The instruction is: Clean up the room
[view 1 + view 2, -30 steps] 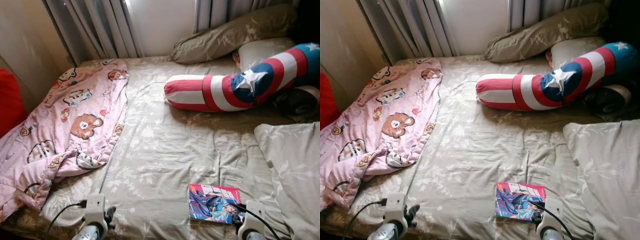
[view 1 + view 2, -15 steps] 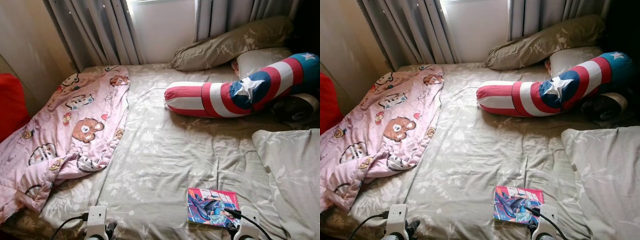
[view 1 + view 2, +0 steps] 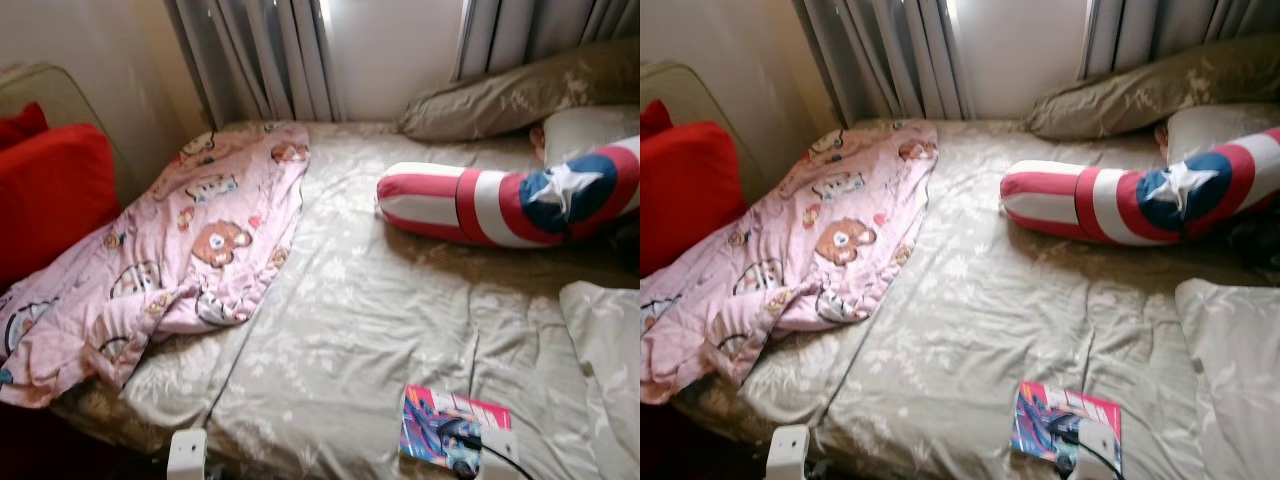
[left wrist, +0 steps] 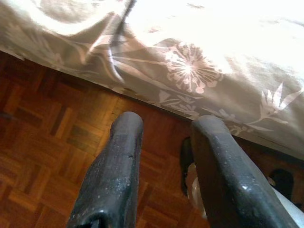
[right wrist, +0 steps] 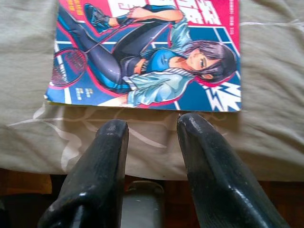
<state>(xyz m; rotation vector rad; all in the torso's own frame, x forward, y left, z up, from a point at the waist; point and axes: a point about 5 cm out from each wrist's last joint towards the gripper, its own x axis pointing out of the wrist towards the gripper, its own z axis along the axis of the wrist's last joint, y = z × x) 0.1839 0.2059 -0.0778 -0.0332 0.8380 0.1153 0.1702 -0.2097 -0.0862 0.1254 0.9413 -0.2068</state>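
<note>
A comic book (image 5: pixel 147 52) with a pink and blue cover lies flat on the beige floral bedsheet (image 3: pixel 340 330), near the bed's front edge (image 3: pixel 452 442). My right gripper (image 5: pixel 153 123) hovers just short of the book's near edge, open and empty. By the bed's side my left gripper (image 4: pixel 168 122) hangs high over the wooden floor (image 4: pixel 42 137), open and empty. A crumpled pink blanket (image 3: pixel 190 250) with bear prints spreads over the bed's left part. A long red, white and blue star bolster (image 3: pixel 500 200) lies at the right back.
Beige pillows (image 3: pixel 500 95) lean against the curtained window at the back, and another pillow (image 3: pixel 1240 360) lies at the right front. A red cushion (image 3: pixel 50 190) stands left of the bed. The sheet's edge hangs down over the parquet floor.
The camera has turned left, so the whole scene has shifted right and more of the red cushion shows. Both wrists sit lower in view. The things on the bed have not moved.
</note>
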